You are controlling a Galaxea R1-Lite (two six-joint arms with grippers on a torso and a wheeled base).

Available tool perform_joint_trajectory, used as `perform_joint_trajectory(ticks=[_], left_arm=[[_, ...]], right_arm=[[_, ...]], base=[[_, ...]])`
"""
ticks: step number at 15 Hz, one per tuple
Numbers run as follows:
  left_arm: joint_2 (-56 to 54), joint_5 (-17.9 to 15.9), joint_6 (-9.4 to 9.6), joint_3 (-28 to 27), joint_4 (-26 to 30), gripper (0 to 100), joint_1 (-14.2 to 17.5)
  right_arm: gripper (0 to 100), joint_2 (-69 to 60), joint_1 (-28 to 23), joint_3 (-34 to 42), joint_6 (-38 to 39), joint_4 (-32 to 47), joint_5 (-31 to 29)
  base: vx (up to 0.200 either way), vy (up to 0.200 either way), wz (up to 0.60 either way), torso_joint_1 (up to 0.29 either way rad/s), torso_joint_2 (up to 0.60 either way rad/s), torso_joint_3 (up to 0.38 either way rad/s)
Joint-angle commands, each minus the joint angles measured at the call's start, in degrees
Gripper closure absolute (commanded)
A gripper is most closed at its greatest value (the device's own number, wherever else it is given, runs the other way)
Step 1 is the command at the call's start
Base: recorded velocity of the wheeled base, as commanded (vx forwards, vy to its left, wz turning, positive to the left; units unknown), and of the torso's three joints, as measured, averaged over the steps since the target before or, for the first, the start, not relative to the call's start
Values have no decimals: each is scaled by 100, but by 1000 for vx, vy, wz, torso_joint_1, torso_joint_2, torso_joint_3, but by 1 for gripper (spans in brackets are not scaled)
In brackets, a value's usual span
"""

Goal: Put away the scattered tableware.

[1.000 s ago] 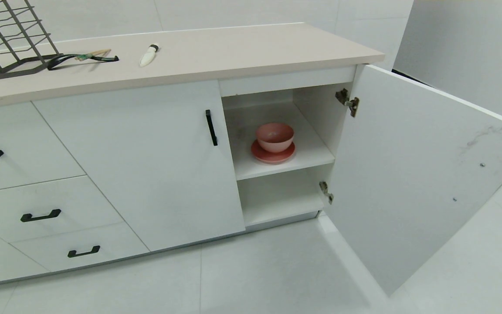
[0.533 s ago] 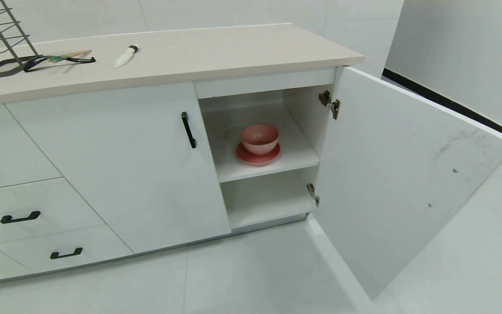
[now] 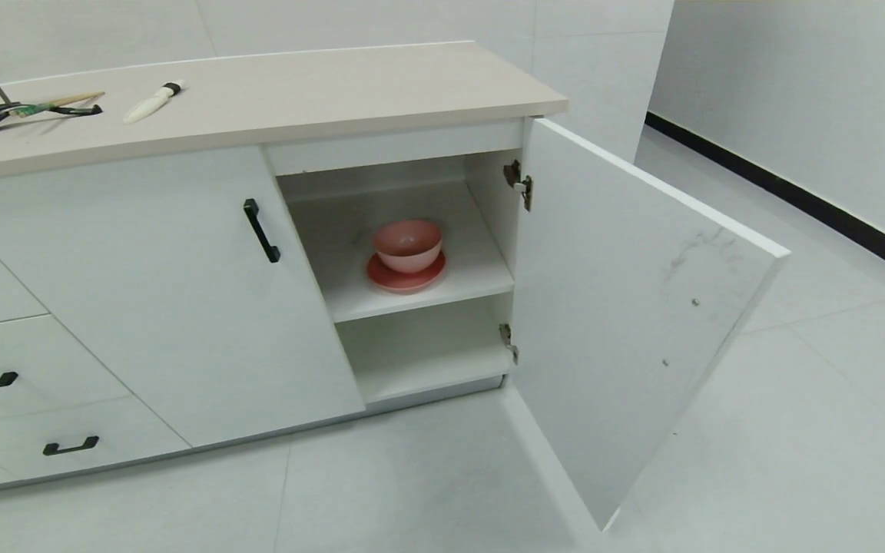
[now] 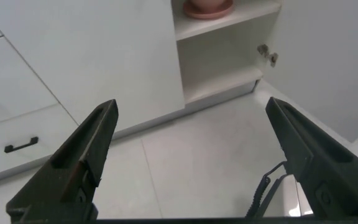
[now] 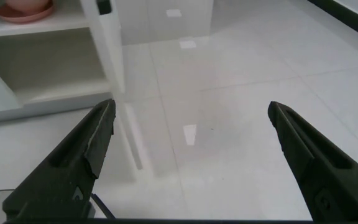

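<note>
1. Bowl [image 3: 408, 244] sits on plate [image 3: 406, 275], upper shelf [image 3: 473, 269].
2. Left fingers [image 4: 82, 162] and right fingers [image 5: 79, 162] gape wide (holding nothing).
3. Open door [image 3: 619, 307] stands at bowl's 3 o'clock, likely nearer the right arm.

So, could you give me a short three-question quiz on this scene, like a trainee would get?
1. True or false: the pink round bowl sits on top of the red round plate.
2. Where in the open white cabinet do those two stand? A. on the upper shelf B. on the bottom shelf C. hanging on the inside of the door
3. Fill in the missing word: the left end effector and the right end effector both have their jaws ___ and hold nothing.

Key: 1 true; 2 A; 3 open.
</note>
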Motion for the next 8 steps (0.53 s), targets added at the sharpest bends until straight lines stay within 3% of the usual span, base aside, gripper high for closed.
perform_joint_trajectory(ticks=[1, 3, 8], left_arm=[[7, 1, -7, 2, -2, 0, 0], [7, 1, -7, 2, -2, 0, 0], [7, 1, -7, 2, -2, 0, 0]], right_arm=[[0, 16, 1, 0, -4, -1, 4], [0, 16, 1, 0, -4, -1, 4], [0, 25, 1, 0, -4, -1, 13]], base=[[0, 0, 0, 0, 0, 0], [0, 0, 0, 0, 0, 0], [0, 0, 600, 5, 3, 4]])
